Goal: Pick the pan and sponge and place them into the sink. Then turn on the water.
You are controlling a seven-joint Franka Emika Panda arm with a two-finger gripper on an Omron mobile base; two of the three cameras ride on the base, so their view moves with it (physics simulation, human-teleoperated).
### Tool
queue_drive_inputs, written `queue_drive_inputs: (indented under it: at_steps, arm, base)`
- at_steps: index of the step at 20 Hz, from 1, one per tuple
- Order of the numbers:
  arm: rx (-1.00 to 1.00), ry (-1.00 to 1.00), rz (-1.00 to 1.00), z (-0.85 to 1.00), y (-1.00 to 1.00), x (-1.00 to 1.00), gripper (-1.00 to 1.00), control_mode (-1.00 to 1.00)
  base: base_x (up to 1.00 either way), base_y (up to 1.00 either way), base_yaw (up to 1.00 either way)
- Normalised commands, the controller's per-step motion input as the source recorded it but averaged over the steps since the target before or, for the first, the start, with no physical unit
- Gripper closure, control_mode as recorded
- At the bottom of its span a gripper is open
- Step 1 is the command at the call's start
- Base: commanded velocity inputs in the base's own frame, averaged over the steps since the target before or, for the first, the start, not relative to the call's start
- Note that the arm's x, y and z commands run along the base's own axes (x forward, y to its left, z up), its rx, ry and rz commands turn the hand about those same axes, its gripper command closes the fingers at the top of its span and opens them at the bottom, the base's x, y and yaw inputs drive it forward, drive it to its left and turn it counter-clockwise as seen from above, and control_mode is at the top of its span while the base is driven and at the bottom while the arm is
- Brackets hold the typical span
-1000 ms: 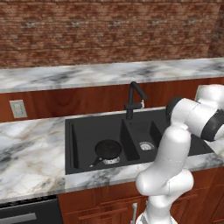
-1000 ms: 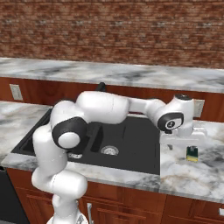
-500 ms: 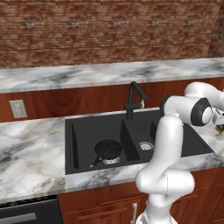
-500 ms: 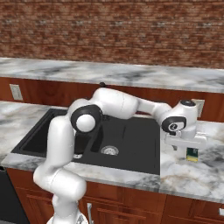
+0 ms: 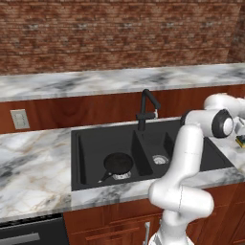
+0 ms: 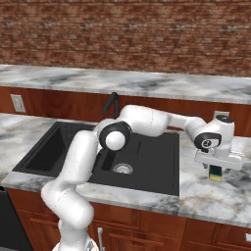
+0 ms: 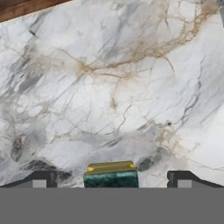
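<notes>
My fingers (image 7: 42, 178) stand spread around the small yellow-and-green sponge (image 7: 110, 173), because I must grasp it.

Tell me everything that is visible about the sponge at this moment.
The sponge is a small rectangular block, yellow with a dark green layer. It lies on the marble counter to the right of the sink, apart from it. The open gripper is right over it, one jaw on each side with a clear gap, so nothing grips it yet.
</notes>
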Motion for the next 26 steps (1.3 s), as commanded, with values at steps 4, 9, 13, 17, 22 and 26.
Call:
queue_drive_inputs:
  at_steps: [4, 9, 13, 17, 22, 26]
  arm:
    - [0.04, 0.0, 0.0, -0.35, -0.21, 0.28, -1.0, -1.0]
    - [0.01, 0.0, 0.0, -0.37, -0.03, 0.2, -1.0, -1.0]
    - [0.0, 0.0, 0.0, -0.28, 0.0, 0.21, -1.0, -1.0]
    - [0.0, 0.0, 0.0, -0.16, 0.09, 0.16, -1.0, -1.0]
    - [0.0, 0.0, 0.0, -0.1, 0.01, 0.02, -1.0, -1.0]
    - [0.0, 0.0, 0.0, -0.07, 0.02, 0.0, -1.0, -1.0]
  base:
    - [0.0, 0.0, 0.0]
    - [0.0, 0.0, 0.0]
    - [0.0, 0.0, 0.0]
    - [0.0, 0.0, 0.0]
    - [0.0, 0.0, 0.0]
    - [0.0, 0.0, 0.0]
